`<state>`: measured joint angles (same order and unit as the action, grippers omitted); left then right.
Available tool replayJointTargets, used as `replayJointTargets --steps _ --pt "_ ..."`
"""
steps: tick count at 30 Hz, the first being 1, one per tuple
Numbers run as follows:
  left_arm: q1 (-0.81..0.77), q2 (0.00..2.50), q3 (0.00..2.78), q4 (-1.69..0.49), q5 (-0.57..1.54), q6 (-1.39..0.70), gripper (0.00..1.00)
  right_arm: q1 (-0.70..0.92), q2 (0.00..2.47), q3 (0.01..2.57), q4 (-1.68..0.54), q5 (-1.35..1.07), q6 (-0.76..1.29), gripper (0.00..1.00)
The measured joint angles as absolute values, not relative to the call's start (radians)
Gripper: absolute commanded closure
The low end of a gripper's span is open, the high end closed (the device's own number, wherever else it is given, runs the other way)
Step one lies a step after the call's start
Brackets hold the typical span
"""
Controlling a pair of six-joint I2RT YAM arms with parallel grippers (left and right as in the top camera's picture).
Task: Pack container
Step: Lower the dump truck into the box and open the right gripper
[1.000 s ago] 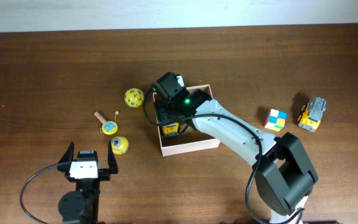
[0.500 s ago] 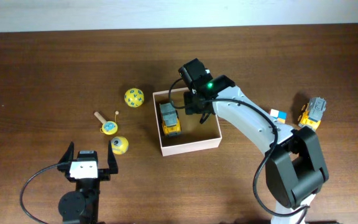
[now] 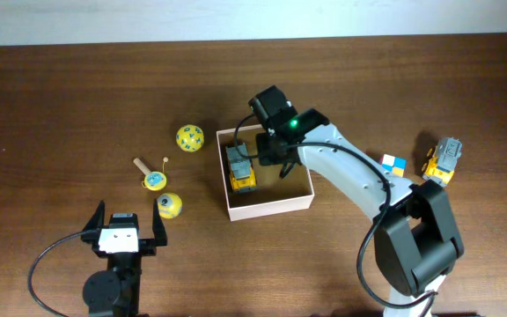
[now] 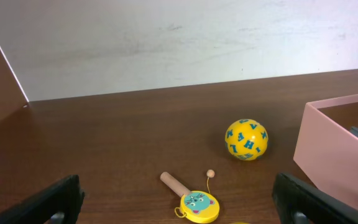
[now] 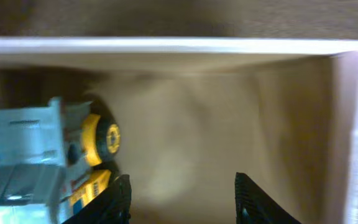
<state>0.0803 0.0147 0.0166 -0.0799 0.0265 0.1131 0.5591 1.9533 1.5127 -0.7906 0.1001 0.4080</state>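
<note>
"Hovering over the container [image 3: 271, 204] with its fingers apart and nothing between them, what is the right gripper [image 3: 275, 161] doing there?" asks Mira.

"Judging by the layout, it is going back to the truck in the box," says Tom. "The box sits near the middle of the table [image 3: 60, 88], a little right of centre. A yellow-and-grey truck [image 3: 241, 167] lies inside against its left wall. The wrist view shows bare tan floor between the fingertips, so I read that gripper as empty."

"And the left gripper [image 3: 127, 220]?"

"Spread wide at the near edge, well apart from the box, holding nothing. The toys nearest it lie loose, left of the box: a lettered yellow ball [image 3: 190, 137], a small yellow toy on a wooden stick [image 3: 152, 179] and a second yellow ball [image 3: 169, 206]. They are probably that arm's share of the packing."

"What can't you make out?"

"Plenty. The right arm [image 3: 350, 180] covers the far right corner of the box and part of a coloured cube [image 3: 393, 165]. A second truck [image 3: 443, 160] stands at the far right, well apart. I cannot tell whether the truck in the box is upright or on its side. The right wrist view is blurred and cuts it off at the left edge. The left wrist view catches only one pink corner of the box."
</note>
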Motion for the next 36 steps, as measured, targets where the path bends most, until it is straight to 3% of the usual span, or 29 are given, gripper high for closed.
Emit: replayJointTargets --steps 12,36 --pt "0.080 0.015 0.017 -0.080 0.027 0.113 0.01 0.634 1.987 1.462 -0.770 0.076 0.413 0.52" --pt "0.080 0.015 0.016 -0.080 0.027 0.113 0.01 0.633 1.987 1.462 -0.697 0.066 0.418 0.51"
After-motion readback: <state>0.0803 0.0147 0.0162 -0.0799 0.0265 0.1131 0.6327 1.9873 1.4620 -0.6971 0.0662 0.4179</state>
